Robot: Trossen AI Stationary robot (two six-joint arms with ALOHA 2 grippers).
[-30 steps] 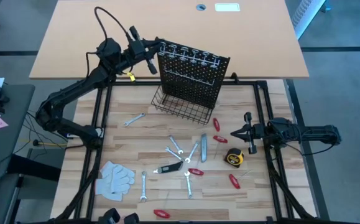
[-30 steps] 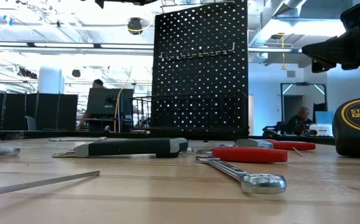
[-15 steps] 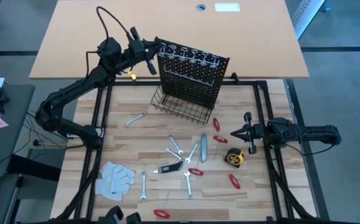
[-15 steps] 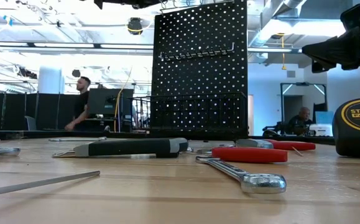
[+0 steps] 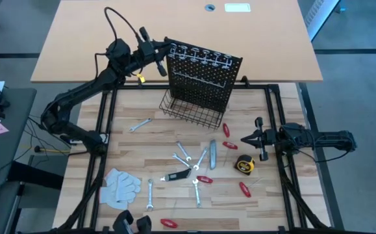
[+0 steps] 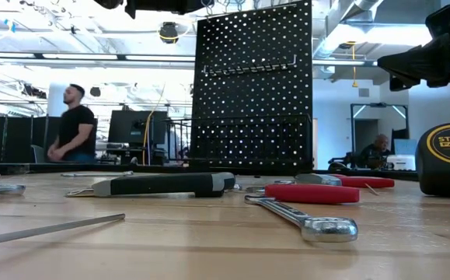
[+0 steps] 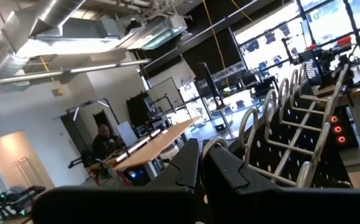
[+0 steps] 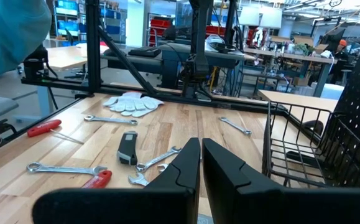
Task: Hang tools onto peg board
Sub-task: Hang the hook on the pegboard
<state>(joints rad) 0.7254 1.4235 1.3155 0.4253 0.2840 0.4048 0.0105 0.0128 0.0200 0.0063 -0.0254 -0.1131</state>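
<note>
Left gripper (image 5: 163,47) at peg board (image 5: 200,81) top corner, fingers closed, holding the end loop of its wire hook rack; board looks tilted. Risk: a push there could topple it. Right gripper (image 5: 249,138) pinched shut, empty, beside tape measure (image 5: 243,165). Wrenches (image 5: 186,158) lie unhung on table (image 5: 129,143).

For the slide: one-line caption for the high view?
Left gripper shut at the peg board top; right gripper waits shut; tools lie scattered.

One peg board (image 5: 200,78), one tape measure (image 5: 244,165), one grey knife (image 5: 212,154), one black-handled tool (image 5: 175,175), five red-handled tools (image 5: 244,189), roughly six wrenches (image 5: 139,125), some overlapping, and one heap of gloves (image 5: 121,185).
</note>
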